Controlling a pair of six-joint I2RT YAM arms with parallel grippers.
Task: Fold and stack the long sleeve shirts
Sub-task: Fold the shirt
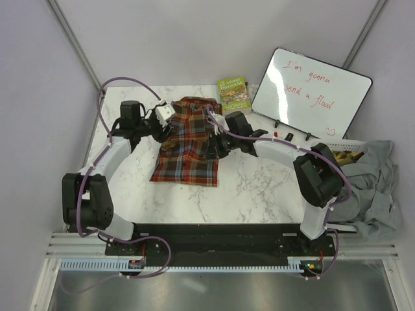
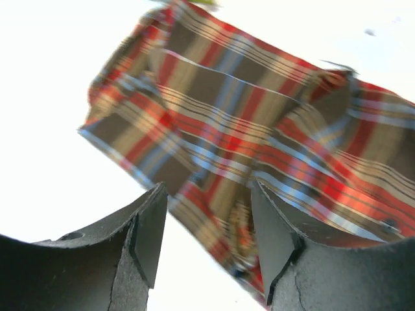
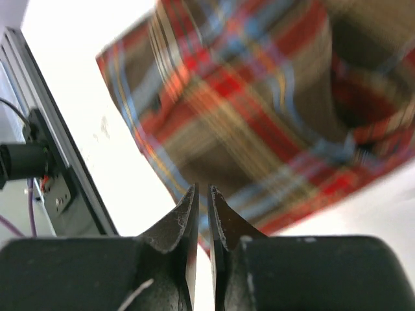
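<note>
One plaid flannel long sleeve shirt (image 1: 188,146) in red-orange, brown and blue lies partly folded on the marble table (image 1: 259,188). It fills the left wrist view (image 2: 259,116) and the right wrist view (image 3: 259,84). My left gripper (image 1: 165,132) is open over the shirt's left edge, its jaws wide apart with nothing between them (image 2: 207,194). My right gripper (image 1: 214,146) is over the shirt's right edge, jaws closed with only a thin gap and no cloth in them (image 3: 202,191).
A whiteboard (image 1: 311,94) leans at the back right, with a green book (image 1: 234,94) beside it. A white basket (image 1: 347,152) and a heap of grey cloth (image 1: 376,181) sit at the right edge. Grey walls close in on both sides.
</note>
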